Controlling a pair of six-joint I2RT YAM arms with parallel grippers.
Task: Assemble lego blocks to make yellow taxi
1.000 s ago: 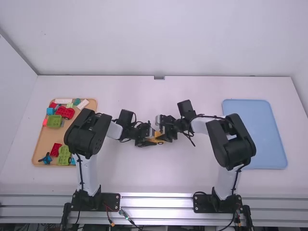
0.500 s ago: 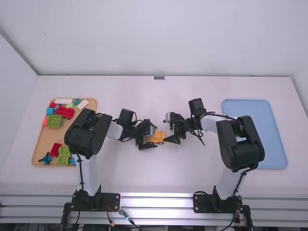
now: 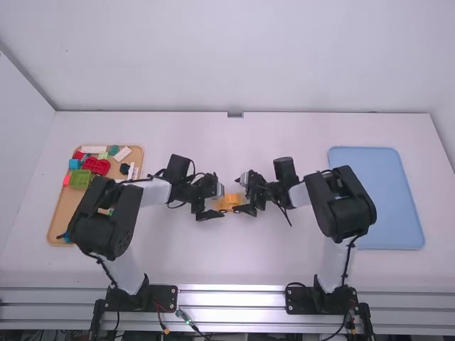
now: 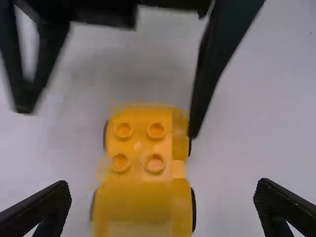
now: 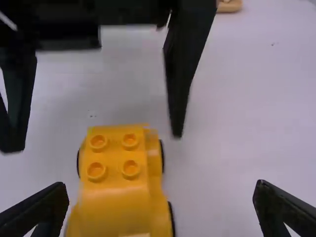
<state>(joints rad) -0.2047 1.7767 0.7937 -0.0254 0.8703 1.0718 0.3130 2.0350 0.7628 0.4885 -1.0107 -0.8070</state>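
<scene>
Between the two grippers on the table sits the yellow block car (image 3: 228, 202), upright on dark wheels. Several studs show on top of its yellow body (image 4: 140, 148) in the left wrist view; the right wrist view also shows the studded car (image 5: 114, 168). My left gripper (image 3: 217, 204) is at the car's left end, fingers wide apart; in its wrist view the left gripper (image 4: 163, 205) stands open around the near end, touching nothing visible. My right gripper (image 3: 240, 197) is at the car's right end; in its own view the right gripper (image 5: 162, 205) is open too.
A wooden tray (image 3: 60, 213) of loose bricks lies at the left, partly under the left arm. Among them are a green piece (image 3: 79, 179) and a red one (image 3: 97, 167). A blue tray (image 3: 377, 199) lies at the right.
The left gripper has drawn back a little to the left, its arm's elbow shifting left too. The right gripper moved right off the car, then came back left towards it.
</scene>
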